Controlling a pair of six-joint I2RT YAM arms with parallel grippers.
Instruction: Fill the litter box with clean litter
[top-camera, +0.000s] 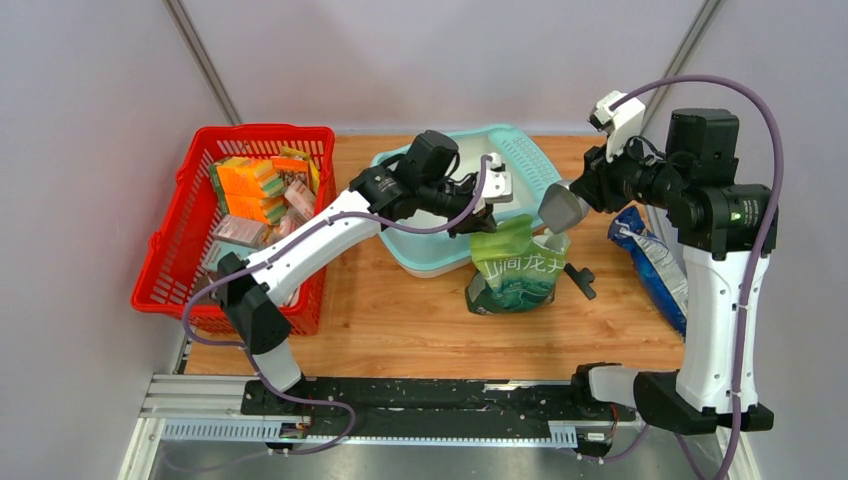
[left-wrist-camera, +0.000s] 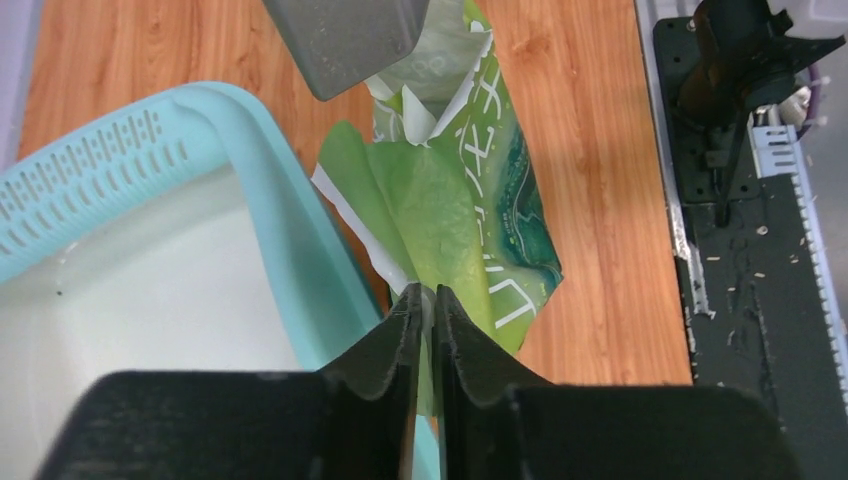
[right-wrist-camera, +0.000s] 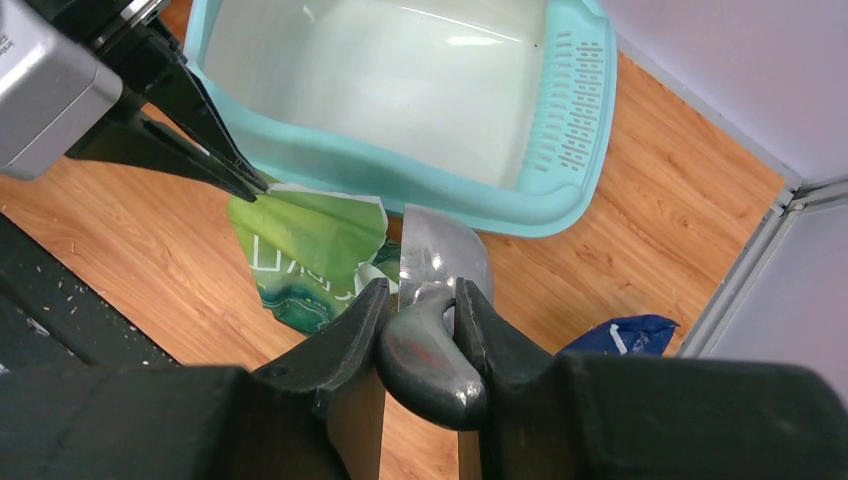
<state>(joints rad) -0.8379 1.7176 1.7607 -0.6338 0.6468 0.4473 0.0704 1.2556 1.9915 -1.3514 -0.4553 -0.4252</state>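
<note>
The light-teal litter box (top-camera: 522, 166) sits at the back middle of the table; its whitish inside (right-wrist-camera: 400, 80) is bare, and no clean litter shows in any view. A green printed bag (top-camera: 515, 272) stands right in front of it. My left gripper (top-camera: 487, 226) is shut on the bag's torn top flap (left-wrist-camera: 425, 230), beside the box rim (left-wrist-camera: 290, 230). My right gripper (top-camera: 585, 190) is shut on the handle of a grey metal scoop (right-wrist-camera: 440, 255). It holds the scoop's bowl (top-camera: 560, 208) just above the bag's opening (right-wrist-camera: 300, 245).
A red mesh basket (top-camera: 165, 262) with sponges and packets stands at the left. A blue bag (top-camera: 655, 262) lies at the right, by the right arm. A small black object (top-camera: 580, 278) lies beside the green bag. Grey walls enclose the table.
</note>
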